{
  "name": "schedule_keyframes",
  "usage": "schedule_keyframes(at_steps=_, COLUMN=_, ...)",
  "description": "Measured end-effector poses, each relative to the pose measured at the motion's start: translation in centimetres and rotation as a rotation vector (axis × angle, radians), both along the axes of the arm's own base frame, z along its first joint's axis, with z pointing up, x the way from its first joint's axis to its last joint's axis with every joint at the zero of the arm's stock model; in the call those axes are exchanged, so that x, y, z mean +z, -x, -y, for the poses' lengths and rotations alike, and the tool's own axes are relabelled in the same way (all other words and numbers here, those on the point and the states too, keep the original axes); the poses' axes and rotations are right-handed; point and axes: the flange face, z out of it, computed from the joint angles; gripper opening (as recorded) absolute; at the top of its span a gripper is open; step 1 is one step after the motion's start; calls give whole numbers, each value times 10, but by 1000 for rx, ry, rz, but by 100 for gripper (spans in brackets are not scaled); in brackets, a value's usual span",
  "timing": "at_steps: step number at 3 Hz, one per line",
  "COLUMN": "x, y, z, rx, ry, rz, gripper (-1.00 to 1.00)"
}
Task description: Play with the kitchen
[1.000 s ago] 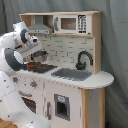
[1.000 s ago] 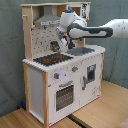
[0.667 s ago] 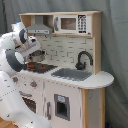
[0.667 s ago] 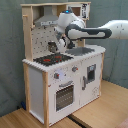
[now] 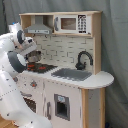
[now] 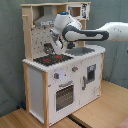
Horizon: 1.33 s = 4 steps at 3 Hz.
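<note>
Kitchen (image 6: 62, 75) stands on a wooden floor (image 6: 100, 112) before a grey curtain (image 6: 10, 50), its stovetop (image 6: 52, 59) at 9 o'clock from the sink (image 5: 71, 74) in the second exterior view. An arm (image 6: 95, 35) reaches in from 3 o'clock in that view, bends at the wrist and drops toward the stovetop. Its gripper (image 6: 49, 48) hangs just above the burners, at 6 o'clock beneath the hood (image 6: 46, 21); the fingers are closed.

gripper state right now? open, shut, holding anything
gripper: above the kitchen stovetop; shut.
</note>
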Motion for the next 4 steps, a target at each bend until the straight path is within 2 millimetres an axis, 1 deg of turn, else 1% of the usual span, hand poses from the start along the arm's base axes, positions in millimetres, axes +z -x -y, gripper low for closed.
schedule_keyframes(at_steps=1, x=-31, y=5, z=-26, rx=58, ry=19, rz=-32, gripper=-100)
schedule_keyframes(at_steps=2, x=-46, y=-5, z=-34, rx=82, ry=26, rz=-42, gripper=-100)
schedule_keyframes(at_steps=3, x=-46, y=-8, z=-44, rx=105, ry=12, rz=-43, gripper=-100)
schedule_keyframes(at_steps=4, x=-41, y=-8, z=-33, rx=82, ry=41, rz=-101, gripper=-100)
